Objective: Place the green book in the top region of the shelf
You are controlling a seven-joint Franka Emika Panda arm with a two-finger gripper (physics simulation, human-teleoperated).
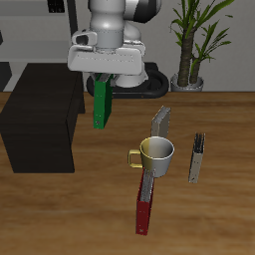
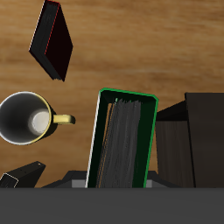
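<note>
- Green book hangs upright above the desk, clamped in the jaws of the gripper.
- Black shelf stands just beside it, at its nine o'clock.
- Pale mug and dark red book sit nearer the desk's front edge, around five o'clock.

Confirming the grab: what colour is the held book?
Bright green book, clearest in the exterior view.

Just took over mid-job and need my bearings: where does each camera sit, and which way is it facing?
Exterior view: in front and above, looking down at the table, black shelf and the arm, whose tool holds the green book up.
Wrist view: on the tool, looking down along the green book at the table; only a dark strip of the tool shows.
Shared: green book, mug, red book, shelf.
</note>
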